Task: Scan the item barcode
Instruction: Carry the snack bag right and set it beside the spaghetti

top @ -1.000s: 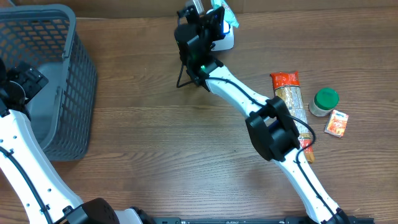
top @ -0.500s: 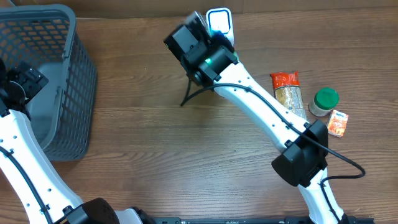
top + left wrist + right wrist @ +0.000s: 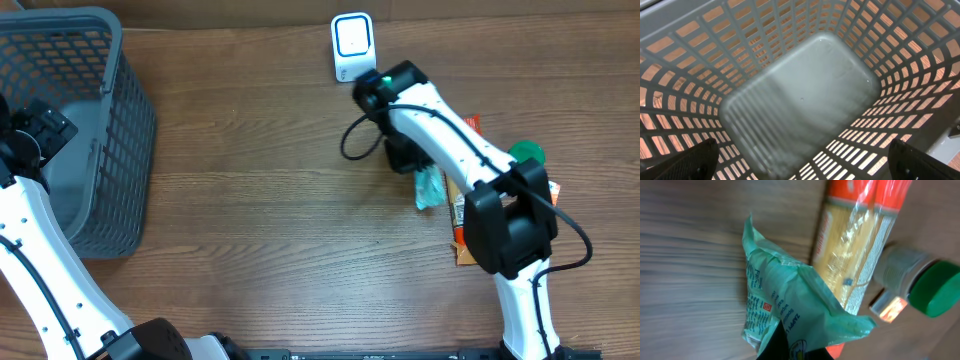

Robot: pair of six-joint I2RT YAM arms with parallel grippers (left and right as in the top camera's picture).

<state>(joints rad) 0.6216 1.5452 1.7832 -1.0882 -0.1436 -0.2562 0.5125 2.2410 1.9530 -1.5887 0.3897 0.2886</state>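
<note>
Green packet (image 3: 430,187), overhead: held by the right gripper (image 3: 410,165) over the table (image 3: 250,230), well apart from the scanner (image 3: 352,45); judged mid-carry. Left wrist: left gripper (image 3: 800,165) spread wide above the grey basket (image 3: 790,30). Right wrist: jaws pinch the packet's edge beside the spaghetti pack (image 3: 860,245); next calls for setting it down on the table.

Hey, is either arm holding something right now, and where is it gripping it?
The right gripper holds the green packet, jaws shut on one end of it. The left gripper is open over the basket, holding nothing.
</note>
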